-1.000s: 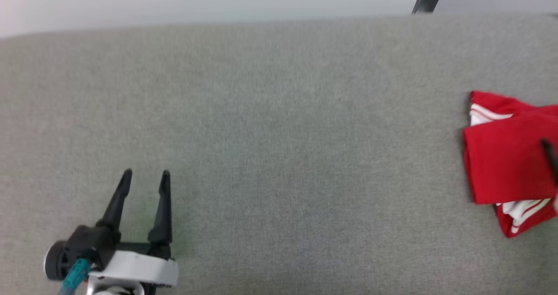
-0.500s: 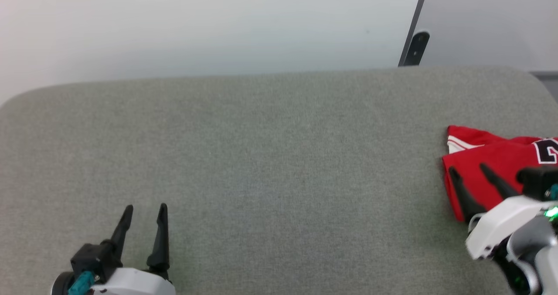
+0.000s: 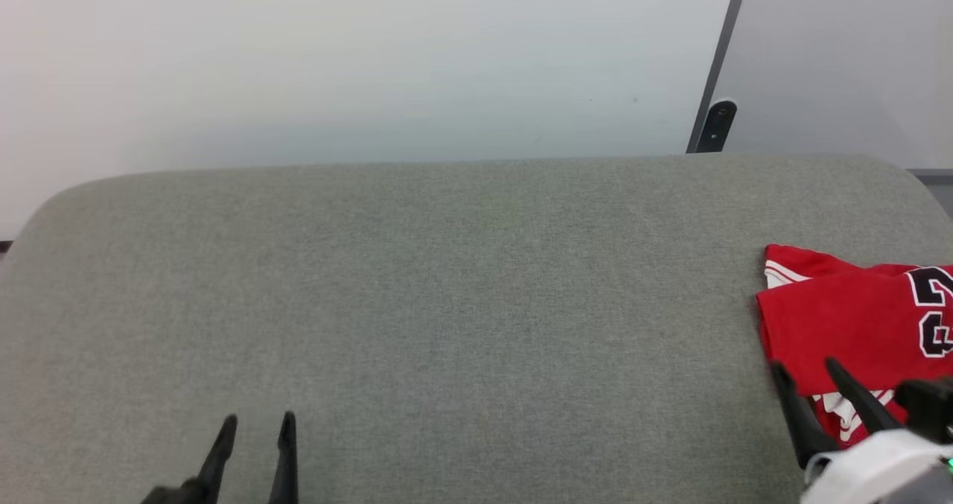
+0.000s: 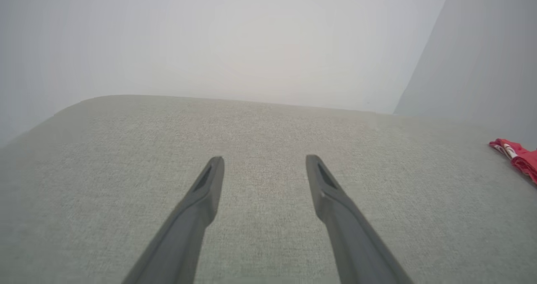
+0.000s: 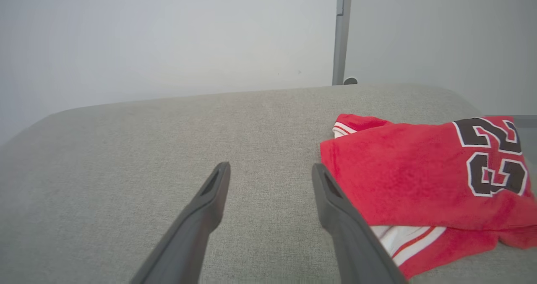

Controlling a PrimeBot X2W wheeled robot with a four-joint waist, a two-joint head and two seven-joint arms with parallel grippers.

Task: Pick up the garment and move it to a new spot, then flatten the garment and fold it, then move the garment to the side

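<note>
A grey fabric-covered table (image 3: 447, 281) with rounded corners stands against a pale wall (image 3: 372, 65). A thin dark post (image 3: 716, 124) rises behind its far edge, towards the right, where the wall meets a greyer panel (image 3: 841, 65).

The garment (image 3: 841, 318) lies at the table's right edge, roughly midway between the far and near edges, folded into a compact red bundle. Black numbers outlined in white face up on its right part, clearest in the right wrist view (image 5: 402, 175). A white layer with red stripes pokes out from under the fold along the near side, and a bit of striped trim shows at the far left corner. In the left wrist view only a small red end of it (image 4: 520, 160) shows, far off at the right.

The right gripper (image 3: 804, 366) is at the garment's near left corner with its two dark fingers spread and nothing between them (image 5: 272, 167). One finger crosses the cloth's left edge and the other stands over bare table just beside it. Neither finger touches the cloth.

The left gripper (image 3: 259, 417) is by the near edge towards the left end, well apart from the garment. Its fingers are spread too, with only grey fabric showing between them (image 4: 264, 159).
</note>
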